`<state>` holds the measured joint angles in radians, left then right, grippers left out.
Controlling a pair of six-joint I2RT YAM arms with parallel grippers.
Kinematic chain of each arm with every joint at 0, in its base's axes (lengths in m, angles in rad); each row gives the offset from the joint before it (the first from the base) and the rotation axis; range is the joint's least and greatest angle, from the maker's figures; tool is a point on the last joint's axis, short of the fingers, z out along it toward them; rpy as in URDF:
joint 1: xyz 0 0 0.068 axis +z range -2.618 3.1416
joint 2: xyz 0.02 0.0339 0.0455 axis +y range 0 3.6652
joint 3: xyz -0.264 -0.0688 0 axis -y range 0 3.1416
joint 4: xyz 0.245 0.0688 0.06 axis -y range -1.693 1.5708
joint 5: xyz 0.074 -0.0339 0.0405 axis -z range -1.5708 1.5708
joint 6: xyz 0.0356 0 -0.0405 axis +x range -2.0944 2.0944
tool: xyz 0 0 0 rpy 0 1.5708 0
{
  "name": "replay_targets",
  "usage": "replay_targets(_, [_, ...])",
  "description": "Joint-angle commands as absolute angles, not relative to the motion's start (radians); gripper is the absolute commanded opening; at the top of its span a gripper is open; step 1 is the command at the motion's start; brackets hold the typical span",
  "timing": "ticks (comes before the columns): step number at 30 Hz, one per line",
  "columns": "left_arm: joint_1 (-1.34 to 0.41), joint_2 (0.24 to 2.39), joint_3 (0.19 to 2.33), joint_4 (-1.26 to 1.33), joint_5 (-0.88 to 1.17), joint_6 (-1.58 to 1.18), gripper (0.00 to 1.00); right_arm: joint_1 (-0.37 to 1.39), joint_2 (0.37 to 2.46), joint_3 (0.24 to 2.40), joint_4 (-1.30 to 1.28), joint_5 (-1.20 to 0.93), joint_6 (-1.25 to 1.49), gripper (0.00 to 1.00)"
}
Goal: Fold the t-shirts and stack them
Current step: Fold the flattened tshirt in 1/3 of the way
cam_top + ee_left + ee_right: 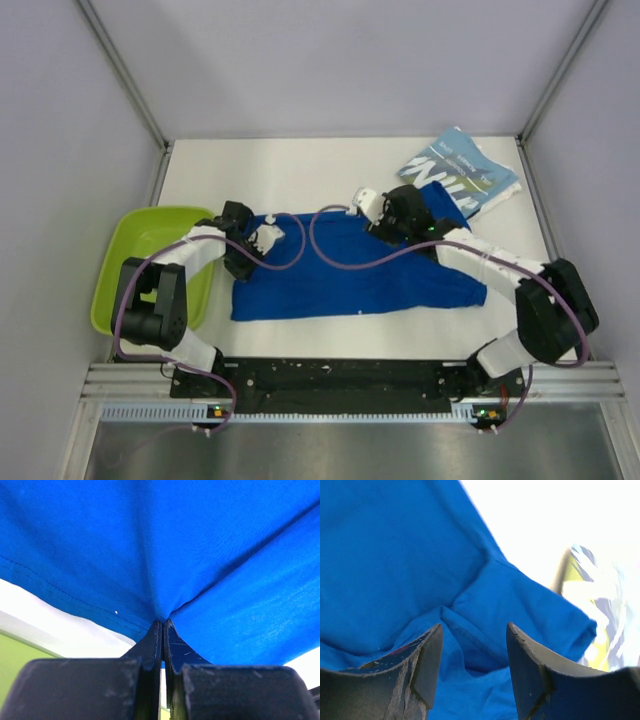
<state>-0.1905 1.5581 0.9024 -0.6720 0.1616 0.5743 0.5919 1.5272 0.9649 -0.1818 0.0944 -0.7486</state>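
Observation:
The royal blue t-shirt [350, 275] lies spread across the middle of the table, plain side up. My left gripper [262, 240] is shut on the shirt near its left edge; in the left wrist view the cloth [165, 545] pulls into a pinch at the closed fingertips [163, 622]. My right gripper [385, 222] is open over the shirt's far right part; in the right wrist view a fold of blue cloth [470, 630] lies between the spread fingers [427, 655]. The teal-blue t-shirt [460, 170], folded, with white lettering, lies at the back right.
A lime-green tub [150, 265] stands at the left edge of the table beside the left arm. Grey walls and metal posts enclose the white table [300, 170]. Purple cables loop from both arms over the blue shirt.

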Motion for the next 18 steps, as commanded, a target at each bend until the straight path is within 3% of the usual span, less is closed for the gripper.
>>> replay_targets(1, [-0.184, 1.52, 0.881, -0.666, 0.144, 0.572, 0.0, 0.473, 1.387, 1.011, -0.181, 0.118, -0.122, 0.5])
replay_targets(4, [-0.184, 1.517, 0.88, -0.68, 0.149, 0.575, 0.04, 0.315, 1.362, 0.959, -0.283, 0.069, 0.186, 0.37])
replay_targets(6, [-0.184, 1.511, 0.885, -0.69, 0.149, 0.578, 0.21, 0.206, 1.37, 0.914, -0.316, 0.009, 0.305, 0.31])
replay_targets(10, [-0.184, 1.488, 0.958, -0.736, 0.167, 0.615, 0.47, 0.077, 1.414, 0.897, -0.321, -0.049, 0.364, 0.35])
replay_targets(13, [-0.184, 1.494, 1.106, -0.776, 0.175, 0.659, 0.55, 0.057, 1.474, 0.989, -0.322, -0.005, 0.315, 0.41])
replay_targets(18, [-0.172, 1.601, 1.297, -0.732, 0.112, 0.736, 0.61, 0.017, 1.638, 1.138, -0.37, -0.005, 0.302, 0.38])
